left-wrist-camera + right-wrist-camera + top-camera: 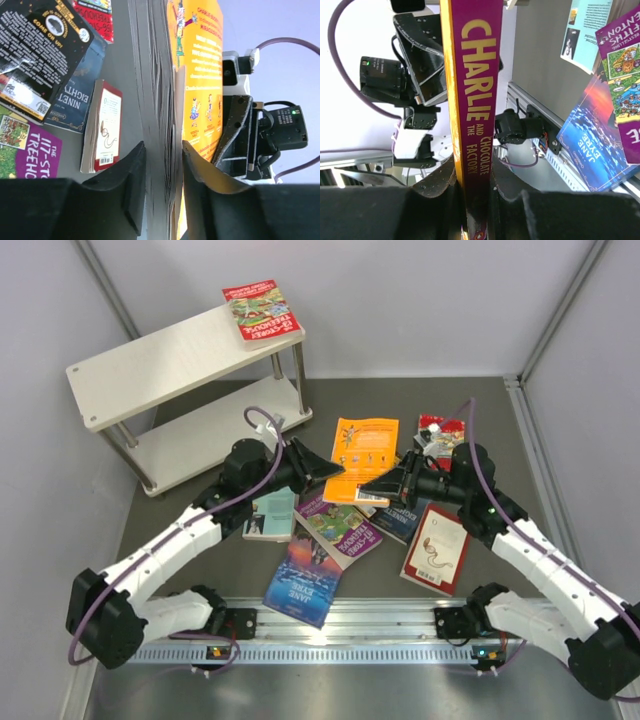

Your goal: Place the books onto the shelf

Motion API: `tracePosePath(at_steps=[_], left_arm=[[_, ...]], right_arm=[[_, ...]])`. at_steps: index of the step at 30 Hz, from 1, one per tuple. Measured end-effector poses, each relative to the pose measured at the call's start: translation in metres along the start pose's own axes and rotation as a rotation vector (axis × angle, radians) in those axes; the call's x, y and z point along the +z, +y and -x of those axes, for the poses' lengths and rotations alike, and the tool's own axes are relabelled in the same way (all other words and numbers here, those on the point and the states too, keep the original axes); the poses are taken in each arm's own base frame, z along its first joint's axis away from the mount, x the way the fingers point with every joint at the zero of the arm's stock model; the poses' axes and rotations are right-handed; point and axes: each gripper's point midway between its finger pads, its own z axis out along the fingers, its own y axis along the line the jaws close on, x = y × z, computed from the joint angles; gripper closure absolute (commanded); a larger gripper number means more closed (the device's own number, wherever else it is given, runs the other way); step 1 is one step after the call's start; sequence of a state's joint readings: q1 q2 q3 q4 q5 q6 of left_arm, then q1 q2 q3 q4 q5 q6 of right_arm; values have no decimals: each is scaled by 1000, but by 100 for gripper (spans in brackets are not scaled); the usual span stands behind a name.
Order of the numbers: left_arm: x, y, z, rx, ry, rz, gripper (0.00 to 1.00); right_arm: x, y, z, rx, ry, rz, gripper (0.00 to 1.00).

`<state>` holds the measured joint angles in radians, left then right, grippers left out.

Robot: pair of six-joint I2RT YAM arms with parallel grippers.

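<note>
from the top view i see the orange book (365, 455) held over the middle of the table (350, 400), back cover up, between the left hand (325, 472) and right hand (383, 485). only the wrist views show the grips. the left hand's fingers (131, 185) pinch the page edge, and the right hand's fingers (439, 187) pinch the purple spine. the table is dark grey, with pale walls (420, 300) around it. the shelf (170, 360) stands at the far left corner with a red book (262, 310) flat on its top board. the orange book's long axis runs from near edge to far edge, spine to the right. a blue sunset book (303, 580) lies near the near edge among other loose books.
</note>
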<state>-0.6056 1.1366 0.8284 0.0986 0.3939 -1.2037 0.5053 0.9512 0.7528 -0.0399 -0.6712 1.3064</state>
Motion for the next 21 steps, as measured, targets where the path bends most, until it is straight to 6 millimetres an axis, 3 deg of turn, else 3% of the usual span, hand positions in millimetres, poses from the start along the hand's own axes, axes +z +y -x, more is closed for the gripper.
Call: tracePosePath(at_steps=[3,5,6,9,10,11,14,17,21], left_arm=[[-4,-10,3,8,-11,-11,98],[-7,-20,8,19,-21,-8,100],[-8,-24,9,31,-21,-5,100],[-12,-34,14,64,-29,24,100],[-15,-40,16,84,-34,29,100],[-16,-46,20,106,-38,37,100],[-18,-73,41,174,-70,48,100],[-13,-112,77,253,-126,29,100],[-10,-171,140,363,-232,-26,100]], right_arm=[[-2,3,1,7,-8,9,100],[-2,3,2,6,-14,9,96],[-2,5,3,2,-16,14,83],[-3,11,4,-9,-17,20,22],[-4,14,5,-17,-18,15,16],[-4,17,7,-34,-20,13,4],[-9,31,12,-90,-37,8,0],[-16,39,18,-132,-63,-4,0],[-31,27,25,-133,-113,-57,0]])
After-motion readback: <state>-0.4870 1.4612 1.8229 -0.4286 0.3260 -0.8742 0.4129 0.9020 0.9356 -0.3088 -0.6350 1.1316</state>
